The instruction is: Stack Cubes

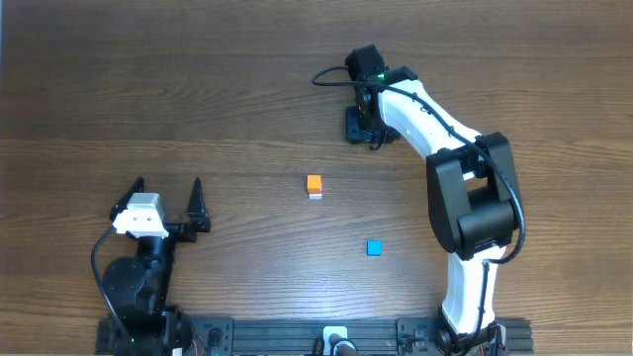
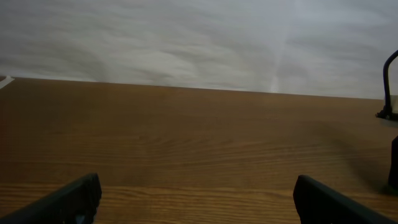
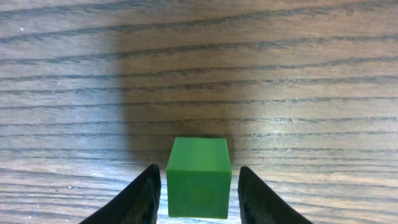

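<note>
Green cube (image 3: 199, 180) sits on the wooden table (image 1: 148, 79) squarely between the two fingers (image 3: 142, 196) of the right gripper (image 3: 199, 169). The jaws stand parted around it, with a thin gap showing on each side (close, but not pressing). In the top view that gripper is far out on the table, at about 1 o'clock from the orange cube (image 1: 315, 183).

The orange cube lies near the middle of the table, with a white sliver (image 1: 315, 196) showing at its 6 o'clock edge; whether that is a separate cube beneath it I cannot tell. A blue cube (image 1: 374, 247) rests alone on the wood at about 5 o'clock from the orange one, well apart from it.

The left gripper (image 1: 166, 196) is at about 8 o'clock from the orange cube, close to its own base, jaws spread wide with bare wood between them.
</note>
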Robot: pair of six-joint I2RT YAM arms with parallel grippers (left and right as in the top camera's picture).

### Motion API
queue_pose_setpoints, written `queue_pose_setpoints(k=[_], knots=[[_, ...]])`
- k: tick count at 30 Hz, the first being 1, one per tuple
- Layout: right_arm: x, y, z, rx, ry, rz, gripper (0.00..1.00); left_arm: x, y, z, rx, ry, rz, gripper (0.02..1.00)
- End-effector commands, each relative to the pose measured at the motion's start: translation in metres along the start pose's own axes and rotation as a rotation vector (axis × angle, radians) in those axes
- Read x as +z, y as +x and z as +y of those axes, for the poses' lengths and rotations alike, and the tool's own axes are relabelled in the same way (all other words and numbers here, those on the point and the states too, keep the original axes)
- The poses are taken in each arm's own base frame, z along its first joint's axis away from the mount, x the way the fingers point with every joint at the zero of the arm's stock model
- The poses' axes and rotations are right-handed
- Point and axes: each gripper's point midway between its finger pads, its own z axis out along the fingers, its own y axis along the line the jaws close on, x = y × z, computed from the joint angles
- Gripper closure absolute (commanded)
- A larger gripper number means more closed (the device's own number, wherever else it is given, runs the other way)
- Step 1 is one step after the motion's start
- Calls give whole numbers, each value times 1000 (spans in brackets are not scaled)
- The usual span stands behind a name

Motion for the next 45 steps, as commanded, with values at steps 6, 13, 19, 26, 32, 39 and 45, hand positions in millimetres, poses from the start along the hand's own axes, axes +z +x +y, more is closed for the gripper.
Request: queue_pose_setpoints(k=[6, 13, 19, 26, 32, 39, 45], knots=[[-1, -6, 6, -8, -12, -12, 687, 0, 1, 0, 14, 4, -1, 18], [-1, -9, 7, 0, -15, -24, 750, 0, 1, 0, 14, 4, -1, 18], [-1, -8, 7, 6, -19, -22, 803, 0, 1, 0, 14, 4, -1, 18], [-15, -4, 10, 23, -29, -17, 862, 0, 1, 0, 14, 4, -1, 18], [-66, 3, 22, 10, -33, -76, 879, 0, 1, 0, 14, 4, -1, 18], [-119, 28, 59, -41, -52, -142, 853, 0, 1, 0, 14, 4, -1, 18], [-129, 57, 95, -77, -77, -125, 890, 0, 1, 0, 14, 4, -1, 18]])
